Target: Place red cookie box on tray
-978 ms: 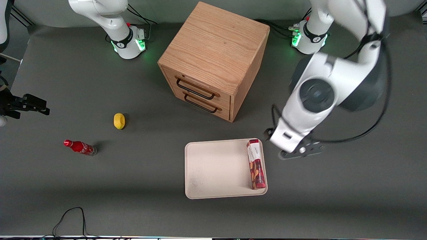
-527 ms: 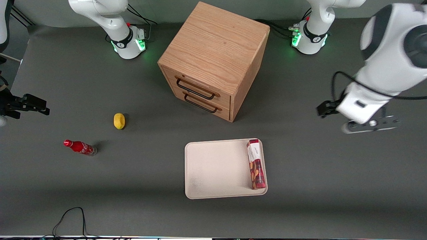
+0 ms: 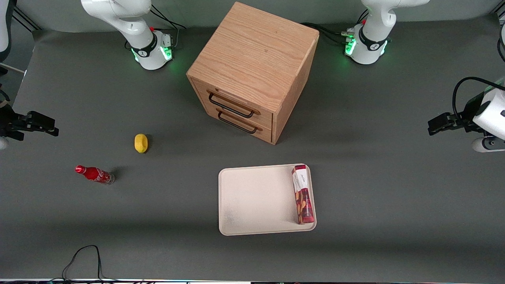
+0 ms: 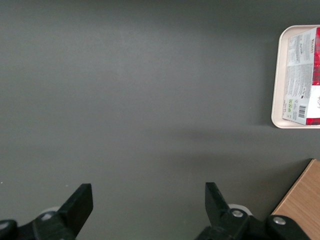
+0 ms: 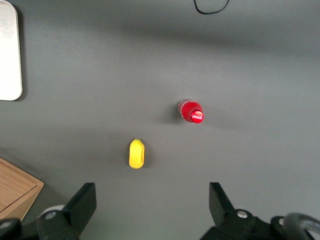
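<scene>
From my parked-arm camera I see grey tabletop (image 5: 240, 60) with a red soda bottle (image 5: 191, 111) viewed cap-on. A yellow lemon-like fruit (image 5: 136, 153) lies near it, apart. One rounded corner of the tray (image 5: 10, 55) shows at the edge, and a wooden cabinet (image 5: 15, 190) corner too. A black cable (image 5: 210, 7) loops nearby.

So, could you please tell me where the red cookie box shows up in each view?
Front view: red cookie box lies on the tray, along its edge nearest the open hand.
Left wrist view: box on tray.
Right wrist view: not visible.
Shared landmark: the tray.
</scene>
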